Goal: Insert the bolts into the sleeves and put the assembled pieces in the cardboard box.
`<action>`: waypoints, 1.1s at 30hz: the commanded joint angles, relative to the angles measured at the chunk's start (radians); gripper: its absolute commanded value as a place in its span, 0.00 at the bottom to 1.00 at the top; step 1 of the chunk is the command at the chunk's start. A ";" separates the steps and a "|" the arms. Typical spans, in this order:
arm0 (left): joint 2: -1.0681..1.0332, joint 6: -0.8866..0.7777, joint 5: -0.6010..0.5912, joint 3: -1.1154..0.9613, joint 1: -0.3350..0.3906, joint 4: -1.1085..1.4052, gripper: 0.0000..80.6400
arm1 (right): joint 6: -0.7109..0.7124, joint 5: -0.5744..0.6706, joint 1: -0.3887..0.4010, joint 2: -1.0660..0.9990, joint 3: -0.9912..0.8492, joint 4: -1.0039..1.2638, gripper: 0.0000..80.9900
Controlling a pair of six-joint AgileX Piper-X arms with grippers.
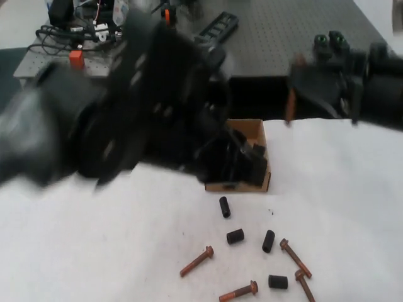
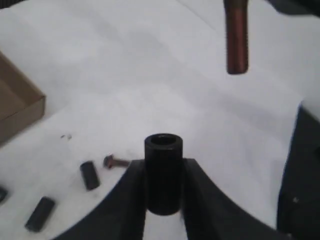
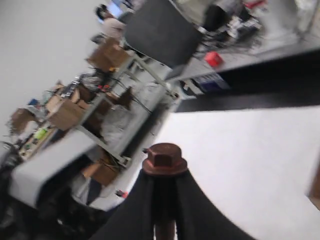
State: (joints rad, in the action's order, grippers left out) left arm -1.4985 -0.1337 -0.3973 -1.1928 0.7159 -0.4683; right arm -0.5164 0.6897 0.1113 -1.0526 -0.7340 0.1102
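While the left jaws pinch a black sleeve (image 2: 163, 172) upright, the right jaws grip a copper bolt (image 3: 164, 160). Loose sleeves (image 1: 235, 236) lie near the box (image 1: 253, 129).

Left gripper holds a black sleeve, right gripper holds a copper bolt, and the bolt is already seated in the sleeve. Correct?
No: the bolt is not in the sleeve. The left wrist view shows its end apart from the sleeve's open bore. The rest holds.

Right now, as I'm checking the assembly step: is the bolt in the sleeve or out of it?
Out. The sleeve in the left end effector shows an empty bore, and the bolt hangs apart from it.
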 commanded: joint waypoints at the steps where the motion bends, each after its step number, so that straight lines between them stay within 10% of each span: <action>1: 0.240 -0.152 -0.159 0.303 0.006 0.458 0.01 | -0.074 -0.077 0.081 0.010 0.000 0.141 0.01; 33: 0.347 -0.181 -0.101 0.362 0.006 0.493 0.01 | 0.097 0.143 0.136 0.011 0.000 -0.030 0.08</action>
State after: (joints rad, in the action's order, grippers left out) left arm -1.1633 -0.3067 -0.5151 -0.8231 0.7198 -0.0097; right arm -0.4430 0.7646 0.2471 -1.0500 -0.7315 0.1106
